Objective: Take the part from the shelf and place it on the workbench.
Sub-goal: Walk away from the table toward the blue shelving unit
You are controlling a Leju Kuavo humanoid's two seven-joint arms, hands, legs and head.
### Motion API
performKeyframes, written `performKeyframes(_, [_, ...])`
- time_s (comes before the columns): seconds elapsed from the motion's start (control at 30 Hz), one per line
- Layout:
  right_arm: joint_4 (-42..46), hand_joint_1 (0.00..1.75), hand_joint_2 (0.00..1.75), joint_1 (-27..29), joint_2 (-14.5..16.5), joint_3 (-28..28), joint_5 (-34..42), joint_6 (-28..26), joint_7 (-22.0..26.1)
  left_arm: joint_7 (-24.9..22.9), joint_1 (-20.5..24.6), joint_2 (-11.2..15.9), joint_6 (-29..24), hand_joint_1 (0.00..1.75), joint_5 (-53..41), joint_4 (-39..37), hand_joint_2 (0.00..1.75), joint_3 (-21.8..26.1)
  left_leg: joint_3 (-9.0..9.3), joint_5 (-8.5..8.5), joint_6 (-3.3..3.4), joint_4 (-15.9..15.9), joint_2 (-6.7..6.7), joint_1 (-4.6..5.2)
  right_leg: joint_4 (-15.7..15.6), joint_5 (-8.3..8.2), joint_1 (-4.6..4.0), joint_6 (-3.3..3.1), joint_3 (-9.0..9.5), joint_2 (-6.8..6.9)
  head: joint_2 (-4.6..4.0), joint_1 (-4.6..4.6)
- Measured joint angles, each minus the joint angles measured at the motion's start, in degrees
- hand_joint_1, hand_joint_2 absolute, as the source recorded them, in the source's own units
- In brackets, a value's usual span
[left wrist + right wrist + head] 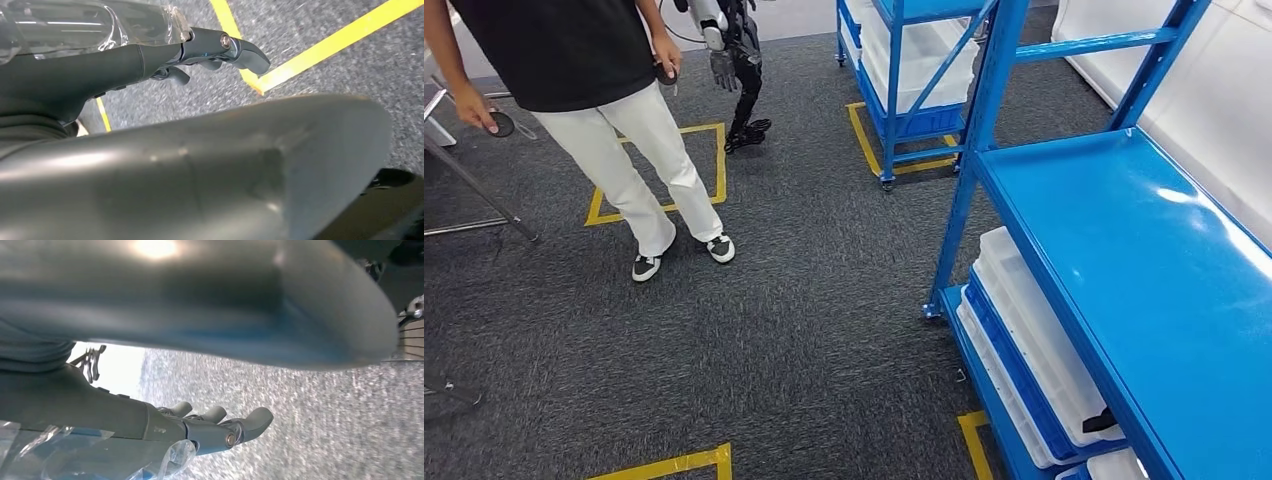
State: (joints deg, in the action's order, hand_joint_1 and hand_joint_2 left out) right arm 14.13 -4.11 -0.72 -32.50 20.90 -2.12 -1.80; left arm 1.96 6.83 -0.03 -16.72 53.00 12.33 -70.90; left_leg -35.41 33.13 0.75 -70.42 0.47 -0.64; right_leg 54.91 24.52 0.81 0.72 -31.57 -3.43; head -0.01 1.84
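Head view: a blue shelf (1124, 260) runs along the right side, its top board bare and glossy, its near long edge slanting from upper middle down to the lower right. Under that board lie white trays (1034, 340) in blue bins, long sides following the shelf; a small dark thing (1101, 421) rests at the near end of the farther stack's top tray, too small to tell whether it is the part or which way it points. A second blue rack (914, 70) with white trays stands farther back. Grey carpet (804, 330) lies open between the shelf and a person (624, 130) in white trousers and a black top, who stands well apart on the left by a yellow tape square (719, 165). Another robot (739, 70) stands behind the person. More yellow tape (674, 463) marks the floor at the bottom edge. No writing can be read.

Left wrist view: the left hand (220, 50) hangs above carpet crossed by yellow tape (320, 45). Its fingers (247, 55) are stretched out side by side, slightly apart, holding nothing.

Right wrist view: the right hand (220, 425) hangs over grey carpet, fingers (257, 420) stretched out and a little apart, nothing in them. Clear plastic wrap (100, 455) covers the wrist.
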Motion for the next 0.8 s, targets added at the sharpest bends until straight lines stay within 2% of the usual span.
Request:
performKeyframes(0.03, [-0.02,0.00,0.00,0.03,0.00,0.00,0.01,0.00,0.03,-0.01,0.02,0.01,0.00,0.00,-0.01,0.00,0.00,0.00,1.71,-2.20,0.22,3.82,-0.51,-0.01,0.00,-0.10,0.01,0.13,0.02,-0.88,-0.01,0.00])
performKeyframes(0.07, [-0.03,0.00,0.00,0.02,0.02,-0.01,0.01,0.00,0.09,-0.01,0.07,0.04,0.00,0.00,-0.02,0.00,0.00,0.00,3.78,-4.32,0.47,8.55,-1.78,-0.01,0.02,-0.21,0.01,0.32,0.00,-1.68,-0.01,0.00])
performKeyframes(0.1, [-0.03,0.00,0.00,-0.03,0.04,-0.01,0.02,-0.02,0.15,-0.01,0.13,0.08,0.00,0.00,-0.02,0.00,0.00,0.00,5.40,-5.86,0.71,12.31,-2.80,0.05,0.04,-0.30,-0.03,0.54,-0.05,-2.36,-0.02,-0.01])
performKeyframes(0.13, [-0.03,0.00,0.00,-0.05,0.05,-0.02,0.05,-0.03,0.25,-0.01,0.19,0.11,0.00,0.00,-0.02,0.00,0.00,0.00,6.36,-6.66,0.93,14.63,-3.58,0.18,0.03,-0.42,-0.05,0.81,-0.15,-2.91,-0.01,-0.02])
performKeyframes(0.17, [-0.04,0.00,0.00,-0.01,0.07,-0.02,0.07,-0.05,0.32,0.00,0.27,0.14,0.00,0.00,-0.02,0.00,0.00,0.00,6.72,-6.93,1.14,15.63,-3.99,0.35,-0.03,-0.55,-0.04,1.12,-0.29,-3.40,-0.01,-0.03])
performKeyframes(0.23, [-0.11,0.00,0.00,0.17,0.04,-0.03,0.10,-0.07,0.40,0.01,0.44,0.11,0.00,0.00,-0.04,0.00,0.00,0.00,6.67,-7.34,1.79,15.81,-2.99,0.54,-0.11,-0.76,0.10,1.77,-0.58,-3.97,-0.01,-0.05])
performKeyframes(0.27, [-0.17,0.00,0.00,0.22,0.02,-0.03,0.11,-0.09,0.35,0.02,0.53,0.09,0.00,0.00,-0.08,0.00,0.00,0.01,6.66,-7.63,2.24,16.02,-2.46,0.52,0.43,-0.38,0.11,1.99,-0.91,-3.23,-0.01,-0.10])
performKeyframes(0.3, [-0.22,0.00,0.00,0.19,0.01,-0.04,0.13,-0.10,0.26,0.03,0.59,0.08,0.00,0.00,-0.13,0.00,0.00,0.01,6.60,-7.92,2.71,16.25,-1.82,0.46,2.04,0.73,0.05,2.14,-1.70,-1.90,-0.01,-0.19])
performKeyframes(0.37, [-0.29,0.00,0.00,0.02,-0.01,-0.07,0.20,-0.14,0.07,0.05,0.51,0.09,0.00,0.00,-0.28,0.00,0.00,0.02,6.41,-8.21,3.29,16.45,-0.41,0.58,8.49,4.64,-0.11,2.30,-4.62,1.29,-0.01,-0.37])
performKeyframes(0.4, [-0.30,0.00,0.00,-0.06,0.00,-0.08,0.24,-0.15,0.02,0.04,0.38,0.10,0.03,0.00,-0.37,0.00,0.00,0.02,6.26,-8.25,3.40,16.42,0.41,0.71,12.62,6.65,-0.11,2.43,-6.44,2.11,-0.01,-0.42])
performKeyframes(0.43, [-0.31,0.00,0.00,-0.11,-0.01,-0.08,0.29,-0.18,0.01,0.03,0.23,0.09,0.07,0.00,-0.45,0.00,0.00,0.01,6.14,-8.25,3.41,16.40,1.26,0.81,15.70,7.81,-0.09,2.54,-7.68,2.49,-0.01,-0.42])
performKeyframes(0.47, [-0.32,0.00,0.00,-0.11,-0.01,-0.09,0.35,-0.22,0.01,0.01,0.14,0.09,0.12,0.00,-0.53,0.00,0.00,0.01,6.06,-8.26,3.41,16.38,2.09,0.86,16.89,7.94,-0.08,2.62,-7.97,2.69,-0.01,-0.41])
performKeyframes(0.5, [-0.33,0.00,0.00,-0.10,-0.04,-0.09,0.44,-0.26,-0.01,-0.01,0.10,0.08,0.18,0.00,-0.60,0.00,0.00,0.00,6.02,-8.25,3.40,16.35,2.86,0.87,16.13,7.18,-0.08,2.66,-7.25,2.91,-0.01,-0.42])
performKeyframes(0.53, [-0.33,0.00,0.00,-0.10,-0.10,-0.09,0.52,-0.29,-0.02,-0.02,0.11,0.07,0.22,0.00,-0.65,0.00,0.00,0.00,6.05,-8.23,3.34,16.32,3.55,0.85,12.68,5.49,-0.08,2.65,-5.15,3.44,-0.01,-0.42])
performKeyframes(0.6, [-0.34,0.00,0.00,-0.27,-0.24,-0.09,0.64,-0.32,-0.03,-0.02,0.16,0.05,0.26,0.00,-0.69,0.00,0.00,0.00,6.23,-8.06,3.02,16.19,4.81,1.00,4.01,2.52,-0.22,2.43,-0.28,6.10,-0.01,-0.40])
performKeyframes(0.63, [-0.34,0.00,0.00,-0.42,-0.29,-0.09,0.64,-0.32,-0.03,-0.02,0.19,0.06,0.27,0.00,-0.70,0.00,0.00,0.00,6.33,-7.97,2.74,16.11,5.34,1.12,1.05,1.65,-0.32,2.17,1.29,7.07,-0.01,-0.38])
performKeyframes(0.67, [-0.34,0.00,0.00,-0.53,-0.30,-0.10,0.62,-0.33,-0.07,-0.02,0.23,0.06,0.29,0.00,-0.70,0.00,0.00,0.00,6.42,-7.90,2.42,16.07,5.84,1.24,-0.23,1.41,-0.46,1.86,1.85,7.57,-0.01,-0.36])
performKeyframes(0.73, [-0.36,0.00,0.00,-0.58,-0.32,-0.11,0.59,-0.33,-0.19,-0.02,0.40,0.04,0.36,0.00,-0.71,0.00,0.00,0.00,6.59,-7.88,1.76,16.09,6.75,1.19,-0.32,1.12,-0.66,1.12,1.60,6.42,-0.01,-0.33])
performKeyframes(0.77, [-0.36,0.00,0.00,-0.57,-0.33,-0.12,0.59,-0.33,-0.25,-0.01,0.52,0.02,0.39,0.00,-0.71,0.00,0.00,0.00,6.56,-7.55,1.33,15.75,6.29,1.04,-0.41,0.93,-0.60,0.76,1.50,5.84,0.00,-0.32])
performKeyframes(0.8, [-0.36,0.00,0.00,-0.60,-0.36,-0.13,0.60,-0.33,-0.33,-0.01,0.60,0.01,0.42,0.00,-0.72,0.00,0.00,0.00,6.16,-6.63,0.94,14.60,5.19,0.86,-0.50,0.69,-0.48,0.37,1.40,5.25,-0.01,-0.28])
